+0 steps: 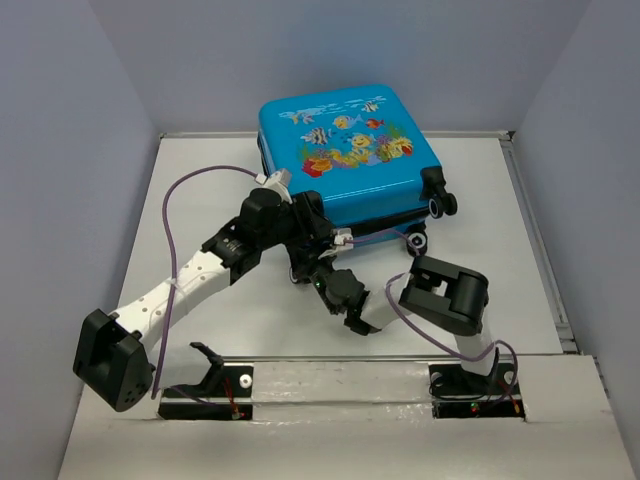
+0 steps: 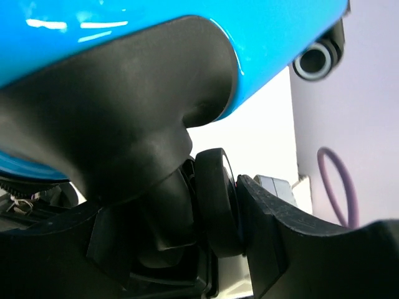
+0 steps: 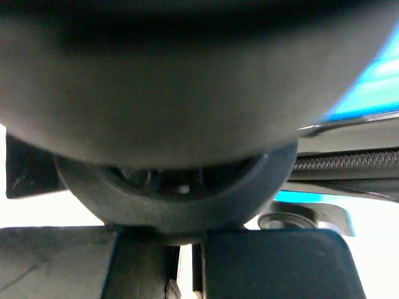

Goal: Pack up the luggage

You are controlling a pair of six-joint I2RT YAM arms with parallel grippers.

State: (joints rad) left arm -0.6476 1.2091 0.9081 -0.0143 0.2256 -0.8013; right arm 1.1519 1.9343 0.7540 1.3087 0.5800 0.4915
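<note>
The luggage (image 1: 340, 150), a bright blue hard-shell suitcase with a fish print, lies closed and flat at the back middle of the table. Both grippers meet at its near left corner. My left gripper (image 1: 303, 250) reaches under that corner. In the left wrist view its jaws (image 2: 212, 218) are closed around a black caster wheel (image 2: 215, 199) under the blue shell (image 2: 124, 25). My right gripper (image 1: 318, 275) sits just below it. In the right wrist view its fingers (image 3: 187, 255) are almost together right under a dark wheel (image 3: 174, 187).
Two more wheels (image 1: 440, 203) stick out at the luggage's right corner. White table (image 1: 200, 200) with raised side rails and grey walls around. A purple cable (image 1: 175, 230) loops over the left arm.
</note>
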